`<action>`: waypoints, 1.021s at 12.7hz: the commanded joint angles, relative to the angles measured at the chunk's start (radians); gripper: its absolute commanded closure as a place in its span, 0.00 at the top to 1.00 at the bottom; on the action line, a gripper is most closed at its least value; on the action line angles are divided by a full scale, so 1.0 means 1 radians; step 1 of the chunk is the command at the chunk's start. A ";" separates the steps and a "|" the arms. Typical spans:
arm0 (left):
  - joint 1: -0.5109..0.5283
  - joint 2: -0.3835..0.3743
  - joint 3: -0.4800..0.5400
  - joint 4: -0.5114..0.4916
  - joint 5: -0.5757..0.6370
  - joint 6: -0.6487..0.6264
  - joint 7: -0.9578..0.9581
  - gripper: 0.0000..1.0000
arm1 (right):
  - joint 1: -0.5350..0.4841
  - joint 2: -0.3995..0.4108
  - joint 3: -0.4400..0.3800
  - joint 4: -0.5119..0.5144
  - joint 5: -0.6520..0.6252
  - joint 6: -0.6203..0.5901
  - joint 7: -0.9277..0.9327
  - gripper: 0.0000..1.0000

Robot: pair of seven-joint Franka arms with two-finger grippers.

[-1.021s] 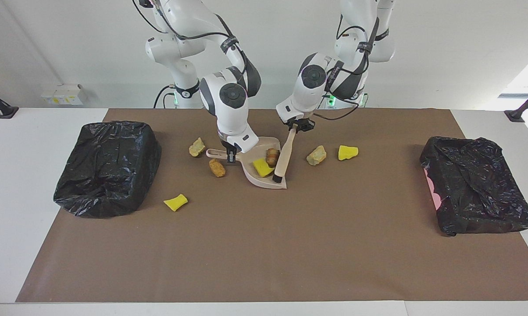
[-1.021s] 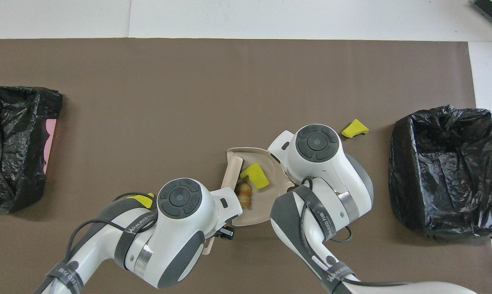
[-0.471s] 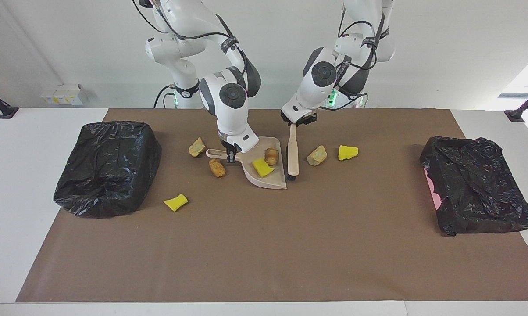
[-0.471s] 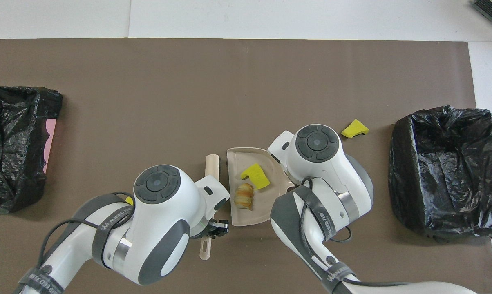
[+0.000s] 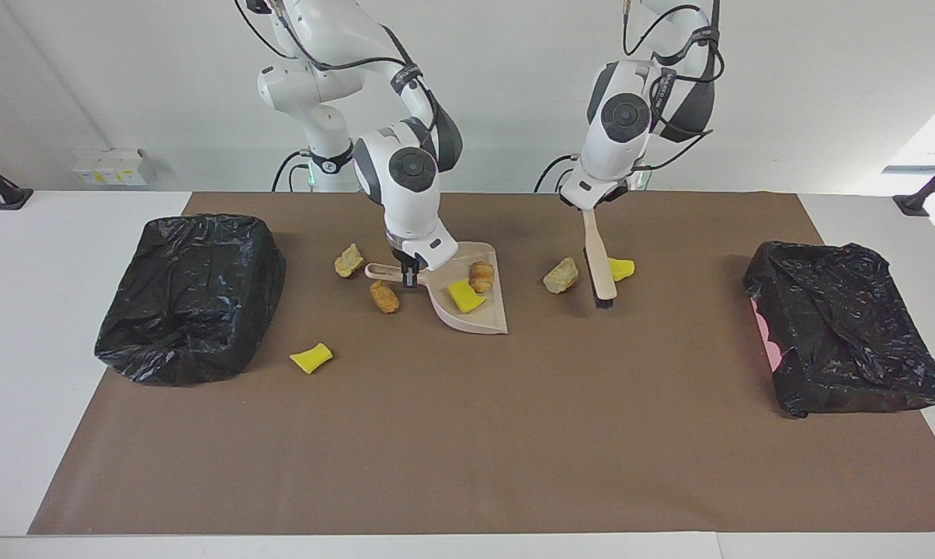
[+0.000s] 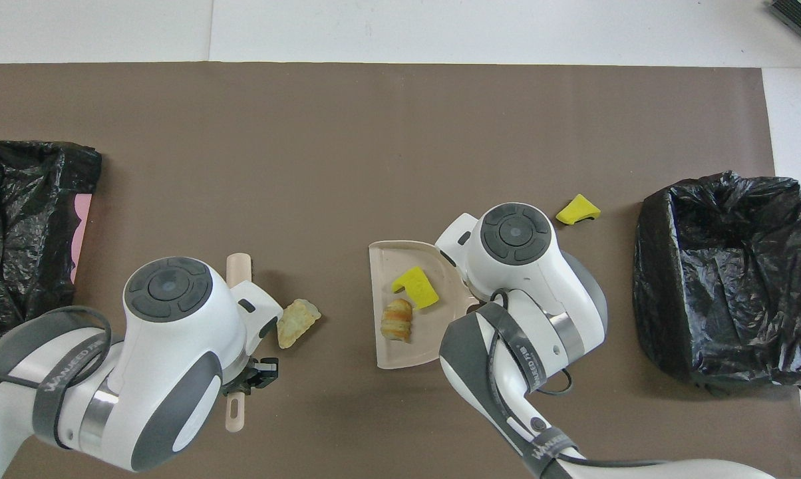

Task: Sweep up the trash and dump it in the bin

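My right gripper (image 5: 409,277) is shut on the handle of the beige dustpan (image 5: 471,310), which lies on the brown mat. A yellow sponge piece (image 5: 464,296) and a bread-like piece (image 5: 481,276) rest in the pan (image 6: 390,349). My left gripper (image 5: 588,211) is shut on the beige brush (image 5: 598,260), bristles down, between a beige lump (image 5: 561,275) and a yellow sponge piece (image 5: 623,269). Whether the bristles touch the mat, I cannot tell. More trash lies by the pan's handle: a beige lump (image 5: 349,260) and a bread-like piece (image 5: 384,296). Another sponge piece (image 5: 311,358) lies farther out.
Two bins lined with black bags stand on the mat, one (image 5: 192,295) at the right arm's end, the other (image 5: 844,334) at the left arm's end. From overhead, my left arm covers the sponge piece beside the brush (image 6: 239,266).
My left arm has lifted the brush out of the dustpan and carried it toward its own end of the table, past the beige lump. The right gripper and dustpan have stayed put.
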 commanded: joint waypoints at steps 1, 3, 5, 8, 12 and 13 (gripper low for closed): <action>0.011 -0.150 0.011 -0.178 0.058 0.042 -0.021 0.00 | 0.013 -0.026 0.004 -0.030 -0.006 0.021 -0.020 0.00; 0.029 -0.212 0.015 -0.266 0.058 0.080 -0.066 0.00 | 0.039 -0.023 0.004 -0.028 -0.013 0.021 0.003 0.00; 0.025 -0.211 0.013 -0.306 0.058 0.102 -0.171 0.00 | 0.074 -0.017 0.004 -0.024 -0.018 0.022 0.072 0.00; 0.014 -0.203 0.010 -0.346 0.057 0.158 -0.245 0.00 | 0.125 0.007 0.004 -0.013 -0.020 0.038 0.156 0.00; -0.017 -0.147 0.004 -0.334 -0.064 0.288 -0.207 0.00 | 0.171 0.050 0.004 0.025 -0.020 0.051 0.242 0.00; -0.052 -0.105 0.002 -0.334 -0.077 0.360 -0.213 0.00 | 0.189 0.064 0.004 0.039 -0.020 0.053 0.274 0.00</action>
